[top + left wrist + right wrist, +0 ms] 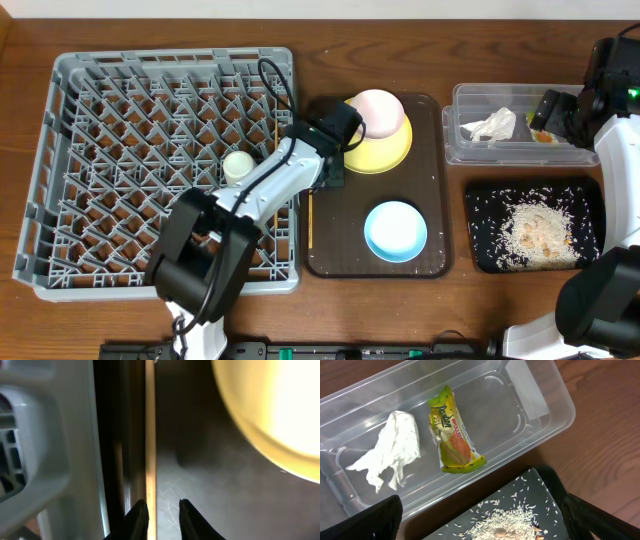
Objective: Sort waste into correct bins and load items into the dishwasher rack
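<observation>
On the bench (pixel 350 55) stood four containers. The grey rack (pixel 170 58) held one small white cup (pixel 237 166) among its pegs. The brown tray (pixel 340 255) carried one yellow plate (pixel 385 152) with one pink bowl (pixel 377 112) upside down on it, one blue bowl (pixel 395 230) standing upright, and one chopstick (pixel 150 435) lying along the tray's left edge; a second thin wooden stick (pixel 275 135) seemed to stand at the rack's right side. The clear tub (pixel 540 395) held one crumpled napkin (pixel 392 450) and one green-and-yellow wrapper (pixel 452 432), lying apart. The black tray (pixel 592 200) held a heap of rice scraps (pixel 535 235) with loose grains around it. The left jaws stood a little apart, low over the brown tray, with the chopstick running between the fingertips (pixel 137 519) and nothing clamped. The right jaws were spread wide and empty above the tub and black tray.
</observation>
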`<state>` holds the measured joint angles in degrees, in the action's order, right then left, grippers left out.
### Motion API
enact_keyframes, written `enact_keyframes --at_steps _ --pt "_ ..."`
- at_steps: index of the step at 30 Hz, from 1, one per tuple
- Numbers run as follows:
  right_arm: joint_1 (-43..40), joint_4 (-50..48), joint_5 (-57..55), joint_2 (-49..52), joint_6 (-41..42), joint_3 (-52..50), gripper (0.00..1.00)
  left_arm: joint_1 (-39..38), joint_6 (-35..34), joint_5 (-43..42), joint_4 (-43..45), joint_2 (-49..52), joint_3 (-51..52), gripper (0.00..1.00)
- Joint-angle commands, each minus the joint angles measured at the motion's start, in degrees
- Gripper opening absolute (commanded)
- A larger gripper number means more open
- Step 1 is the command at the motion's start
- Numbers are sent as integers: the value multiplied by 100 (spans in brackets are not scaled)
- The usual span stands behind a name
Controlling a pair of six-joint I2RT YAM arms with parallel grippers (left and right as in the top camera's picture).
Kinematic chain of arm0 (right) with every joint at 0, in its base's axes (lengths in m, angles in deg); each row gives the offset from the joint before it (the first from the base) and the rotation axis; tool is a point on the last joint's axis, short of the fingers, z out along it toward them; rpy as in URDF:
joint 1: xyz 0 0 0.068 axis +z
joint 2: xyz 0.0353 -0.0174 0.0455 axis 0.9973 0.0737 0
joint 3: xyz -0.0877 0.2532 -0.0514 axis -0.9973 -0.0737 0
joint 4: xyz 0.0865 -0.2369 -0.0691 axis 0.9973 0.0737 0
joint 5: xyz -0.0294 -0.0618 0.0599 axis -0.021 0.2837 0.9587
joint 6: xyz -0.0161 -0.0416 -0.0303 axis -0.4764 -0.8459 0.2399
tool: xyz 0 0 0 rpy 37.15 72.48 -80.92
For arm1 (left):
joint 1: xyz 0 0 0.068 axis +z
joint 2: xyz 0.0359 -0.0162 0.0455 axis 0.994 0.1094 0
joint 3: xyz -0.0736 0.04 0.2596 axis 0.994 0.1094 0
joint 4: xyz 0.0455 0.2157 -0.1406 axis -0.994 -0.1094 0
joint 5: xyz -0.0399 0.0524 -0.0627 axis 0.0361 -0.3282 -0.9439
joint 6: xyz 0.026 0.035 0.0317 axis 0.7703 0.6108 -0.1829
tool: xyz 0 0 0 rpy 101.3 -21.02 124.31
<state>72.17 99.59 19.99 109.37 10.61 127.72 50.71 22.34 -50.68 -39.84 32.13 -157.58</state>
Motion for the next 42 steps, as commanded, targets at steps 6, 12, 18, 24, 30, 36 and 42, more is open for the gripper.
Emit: enact_keyframes --at_steps 6,12,18,24,30,36,42 --pt "-35 17 -96 -114 -66 111 99 2 -55 317 -17 542 44 30" --pt "-35 17 -98 -114 -63 111 99 -57 -52 105 81 739 44 29" --pt "-35 17 -96 -114 -63 111 99 -396 -52 -2 105 780 44 29" --pt "-35 15 -96 -114 -66 111 99 -673 -55 802 101 789 44 29" --pt "-35 15 -98 -114 -66 111 99 -693 -48 1145 -116 691 42 29" --pt "-35 17 -96 -114 -63 111 99 -693 -48 1462 -304 551 44 28" --pt "-35 15 -96 -114 -66 111 99 -699 -50 1480 -315 551 44 29"
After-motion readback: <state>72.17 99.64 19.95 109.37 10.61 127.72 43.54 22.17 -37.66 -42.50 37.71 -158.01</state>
